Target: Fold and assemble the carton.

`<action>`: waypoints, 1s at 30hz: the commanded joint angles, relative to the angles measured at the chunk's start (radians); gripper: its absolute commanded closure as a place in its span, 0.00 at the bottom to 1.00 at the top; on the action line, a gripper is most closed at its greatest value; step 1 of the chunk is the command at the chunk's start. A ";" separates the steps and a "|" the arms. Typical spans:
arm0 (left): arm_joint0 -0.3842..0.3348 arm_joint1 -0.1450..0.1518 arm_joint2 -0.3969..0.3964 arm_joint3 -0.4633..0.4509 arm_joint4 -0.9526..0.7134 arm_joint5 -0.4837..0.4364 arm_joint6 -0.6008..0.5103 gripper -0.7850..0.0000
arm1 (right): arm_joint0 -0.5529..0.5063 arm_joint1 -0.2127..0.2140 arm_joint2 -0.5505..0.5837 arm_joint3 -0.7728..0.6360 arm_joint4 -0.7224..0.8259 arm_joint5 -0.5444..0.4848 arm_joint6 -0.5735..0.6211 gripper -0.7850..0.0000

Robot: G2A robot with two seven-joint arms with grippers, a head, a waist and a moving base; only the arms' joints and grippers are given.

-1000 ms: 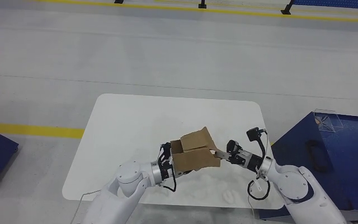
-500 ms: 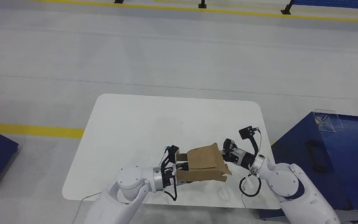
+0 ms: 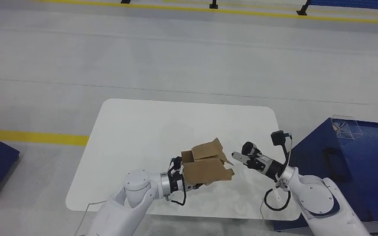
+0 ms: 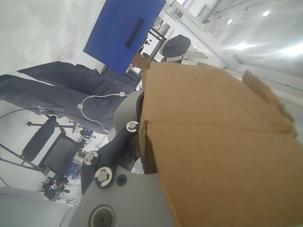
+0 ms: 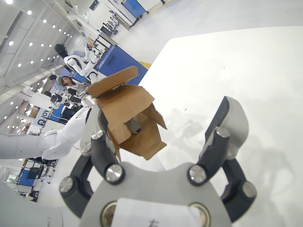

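R gripper (image 3: 238,157) backed off carton (image 3: 205,168), open, empty | L gripper (image 3: 179,175) clamps carton

support: white table (image 3: 147,127) | corners: rounded (glossy top) | under: grey floor (image 3: 177,47)

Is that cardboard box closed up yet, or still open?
Still open. In the right wrist view the carton shows its hollow inside, and its end flaps stick out loose rather than folded shut.
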 commanded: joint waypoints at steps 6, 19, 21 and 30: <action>-0.006 0.003 0.013 -0.015 0.041 -0.017 -0.001 1.00 | 0.011 -0.005 -0.005 0.021 0.001 0.010 0.009 0.00; -0.005 0.006 0.042 -0.045 0.148 -0.083 0.037 1.00 | 0.078 -0.025 -0.119 0.085 -0.020 0.022 0.044 0.00; -0.002 0.006 0.045 -0.045 0.154 -0.089 0.043 1.00 | 0.089 -0.028 -0.129 0.095 -0.021 0.020 0.047 0.00; -0.001 0.005 0.045 -0.045 0.160 -0.111 0.062 1.00 | 0.107 -0.035 -0.140 0.112 -0.019 0.017 0.053 0.00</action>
